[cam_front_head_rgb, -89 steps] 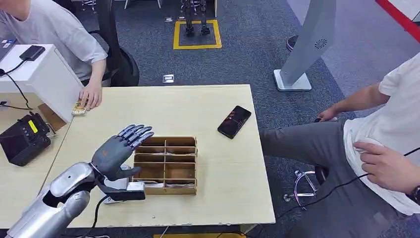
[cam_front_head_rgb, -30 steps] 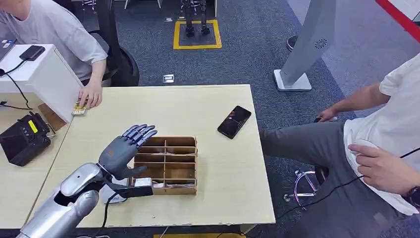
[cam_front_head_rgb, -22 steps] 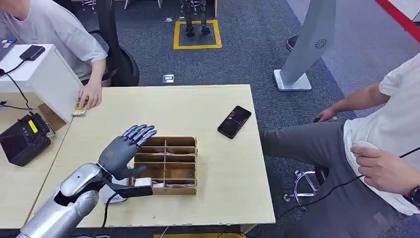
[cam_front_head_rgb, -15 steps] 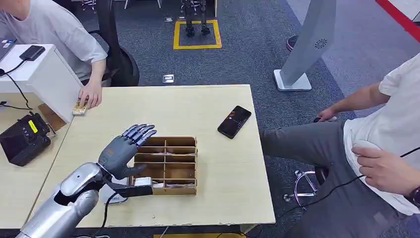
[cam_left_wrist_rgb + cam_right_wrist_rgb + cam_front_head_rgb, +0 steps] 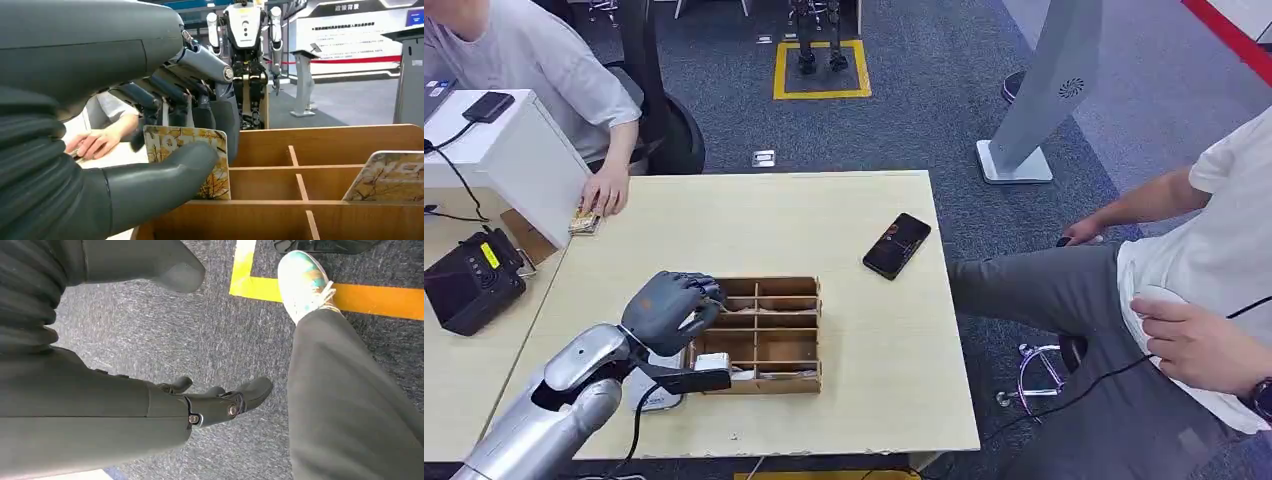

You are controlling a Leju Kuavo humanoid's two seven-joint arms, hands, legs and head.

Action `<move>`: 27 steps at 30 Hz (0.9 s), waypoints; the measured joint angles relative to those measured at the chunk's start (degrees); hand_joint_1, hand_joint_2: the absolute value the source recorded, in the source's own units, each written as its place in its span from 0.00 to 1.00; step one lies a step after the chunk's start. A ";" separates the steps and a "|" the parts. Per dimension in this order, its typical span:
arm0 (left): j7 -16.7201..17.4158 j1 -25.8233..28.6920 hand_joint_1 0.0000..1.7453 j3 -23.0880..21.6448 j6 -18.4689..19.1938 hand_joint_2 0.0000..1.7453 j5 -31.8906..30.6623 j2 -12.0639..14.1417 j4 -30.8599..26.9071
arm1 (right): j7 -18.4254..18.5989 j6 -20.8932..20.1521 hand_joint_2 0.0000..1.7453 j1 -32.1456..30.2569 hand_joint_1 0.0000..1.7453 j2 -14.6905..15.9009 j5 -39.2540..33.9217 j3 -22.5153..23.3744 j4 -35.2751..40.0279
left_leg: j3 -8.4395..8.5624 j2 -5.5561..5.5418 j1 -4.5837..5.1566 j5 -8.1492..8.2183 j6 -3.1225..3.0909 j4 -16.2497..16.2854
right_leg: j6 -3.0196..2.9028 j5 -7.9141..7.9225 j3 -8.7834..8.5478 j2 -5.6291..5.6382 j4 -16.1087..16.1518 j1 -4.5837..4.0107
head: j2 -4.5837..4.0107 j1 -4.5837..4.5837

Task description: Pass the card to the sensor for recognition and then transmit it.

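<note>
A light wooden desk (image 5: 754, 215) carries a brown wooden divided box (image 5: 769, 333) at its near-left part, with a white device (image 5: 656, 393) just left of the box. A black phone (image 5: 896, 245) lies flat toward the far right of the desk, well apart from the box. At the far-left corner a person's hand (image 5: 604, 190) rests beside a small patterned card (image 5: 582, 222). A second desk (image 5: 449, 350) adjoins on the left, bearing a black handheld unit (image 5: 472, 280) and a white box (image 5: 519, 160).
</note>
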State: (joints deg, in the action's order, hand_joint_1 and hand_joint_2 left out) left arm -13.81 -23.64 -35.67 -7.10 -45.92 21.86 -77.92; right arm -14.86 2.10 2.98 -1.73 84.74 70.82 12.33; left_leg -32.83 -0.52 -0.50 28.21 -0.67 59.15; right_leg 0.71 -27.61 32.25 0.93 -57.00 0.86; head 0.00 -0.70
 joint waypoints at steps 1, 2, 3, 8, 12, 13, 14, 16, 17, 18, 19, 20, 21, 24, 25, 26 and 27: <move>0.02 0.00 1.00 0.00 0.00 1.00 -0.07 0.00 0.00 | 0.00 0.00 1.00 0.00 0.00 0.00 0.00 0.02 0.00 | 0.00 0.00 0.00 0.00 0.00 0.00 | 0.00 0.00 0.00 0.00 0.00 0.00 | 0.00 0.02; 0.02 0.00 1.00 0.00 -0.02 1.00 -0.07 0.00 0.02 | 0.00 0.00 1.00 0.00 0.00 0.00 -0.02 0.04 0.00 | 0.00 0.00 0.00 0.00 0.00 0.00 | 0.00 0.00 0.00 0.00 0.00 0.00 | 0.00 0.00; 0.04 0.00 1.00 0.00 -0.02 1.00 -0.07 0.00 0.02 | 0.00 0.00 1.00 0.01 0.00 0.00 -0.02 0.07 0.00 | 0.00 0.00 0.00 0.00 0.00 0.00 | 0.00 0.00 0.00 0.00 0.00 0.00 | 0.00 0.02; 0.04 0.00 1.00 0.00 -0.02 1.00 -0.09 0.00 0.04 | -0.04 0.00 1.00 0.01 0.00 0.00 -0.04 0.13 0.00 | 0.00 -0.01 0.00 0.00 0.00 0.00 | 0.00 0.00 0.00 0.00 0.00 0.00 | 0.00 0.00; 0.07 0.00 1.00 0.00 0.02 1.00 -0.09 0.00 0.06 | -0.37 0.04 1.00 0.01 0.00 0.00 -0.11 0.28 0.00 | 0.00 -0.01 0.00 0.00 0.00 0.00 | 0.00 0.00 0.00 0.00 0.00 0.00 | 0.00 0.00; 0.07 0.01 1.00 0.00 0.02 1.00 -0.09 0.00 0.07 | -0.50 0.04 1.00 0.01 0.00 0.00 -0.11 0.31 0.00 | 0.00 -0.01 0.00 0.00 0.00 0.00 | 0.00 0.00 0.00 0.00 0.00 0.00 | 0.00 0.02; 0.07 0.01 1.00 0.00 0.02 1.00 -0.09 0.00 0.07 | -0.55 0.04 1.00 0.02 0.00 0.00 -0.11 0.31 0.00 | 0.00 -0.01 0.00 0.00 0.00 0.00 | 0.00 0.00 0.00 0.00 0.00 0.00 | 0.00 0.00; 0.07 0.00 1.00 0.00 0.02 1.00 -0.07 0.02 0.07 | -0.72 0.11 1.00 0.02 0.00 0.00 -0.11 0.33 0.00 | 0.00 -0.01 0.00 0.00 0.00 0.00 | 0.00 0.00 0.00 0.00 0.00 0.00 | 0.00 0.02; 0.04 0.00 1.00 0.00 0.02 1.00 0.11 0.02 0.09 | -0.74 0.13 1.00 0.02 0.00 0.00 -0.11 0.33 0.00 | 0.00 -0.01 0.00 0.00 0.00 0.00 | 0.00 0.00 0.00 0.00 0.00 0.00 | 0.00 0.02; -0.11 -0.04 1.00 0.00 0.04 1.00 0.53 0.04 0.09 | -0.74 0.13 1.00 0.02 0.00 0.00 -0.11 0.33 0.00 | 0.00 -0.01 0.00 0.00 0.00 0.00 | 0.00 0.00 0.00 0.00 0.00 0.00 | 0.00 0.00; -0.43 -0.28 1.00 0.00 0.32 1.00 1.28 0.15 0.09 | -0.74 0.13 1.00 0.01 0.00 0.00 -0.11 0.35 0.00 | 0.00 0.00 0.00 0.00 0.00 0.00 | 0.00 0.00 0.01 0.00 0.00 0.00 | 0.00 0.00; -0.63 -0.90 1.00 0.02 0.90 1.00 2.19 0.42 0.09 | -0.70 0.11 1.00 0.01 0.00 0.00 -0.11 0.35 0.00 | 0.00 -0.01 -0.01 -0.01 0.01 0.01 | 0.00 0.00 0.02 -0.01 0.00 -0.01 | 0.00 0.02; -0.66 -2.24 1.00 0.02 1.78 1.00 3.48 0.66 0.07 | -0.68 0.11 1.00 0.02 0.00 0.00 -0.11 0.35 0.00 | -0.01 -0.05 -0.03 -0.02 0.01 0.02 | -0.01 0.01 0.03 -0.05 0.00 -0.03 | 0.00 0.00; -0.39 -10.72 1.00 0.02 6.13 1.00 11.25 3.41 -0.37 | -0.66 0.13 1.00 0.06 0.00 0.02 -0.17 0.44 0.02 | -0.13 -0.13 -0.15 -0.14 0.08 0.08 | -0.07 0.13 0.07 -0.13 -0.01 -0.15 | 0.00 0.02; 0.29 -15.57 1.00 0.09 8.80 1.00 14.57 4.24 -0.42 | -0.66 0.17 1.00 0.05 0.00 0.07 -0.26 0.46 0.07 | -0.20 -0.15 -0.16 -0.16 0.08 0.08 | -0.08 0.14 0.13 -0.16 0.00 -0.17 | 0.00 -0.02; 1.34 -20.37 1.00 0.42 12.13 1.00 17.70 5.14 -0.39 | -0.68 0.22 1.00 0.04 0.00 0.18 -0.33 0.52 0.11 | -0.33 -0.15 -0.21 -0.27 0.10 0.08 | -0.12 0.21 0.21 -0.16 -0.01 -0.21 | 0.00 0.00; 2.14 -25.93 1.00 0.92 15.84 1.00 20.67 5.97 -0.31 | -0.68 0.24 1.00 0.05 0.00 0.24 -0.39 0.57 0.15 | -0.47 -0.14 -0.23 -0.30 0.14 0.08 | -0.12 0.27 0.31 -0.15 -0.01 -0.25 | 0.00 0.00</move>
State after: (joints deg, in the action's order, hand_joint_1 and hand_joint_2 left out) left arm -11.67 -49.56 -34.75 8.74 -25.26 27.83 -78.23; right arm -15.54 2.34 3.03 -1.49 84.35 71.38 12.48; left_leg -33.30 -0.65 -0.73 27.91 -0.52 59.23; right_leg 0.59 -27.34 32.56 0.78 -57.00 0.61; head 0.00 -0.70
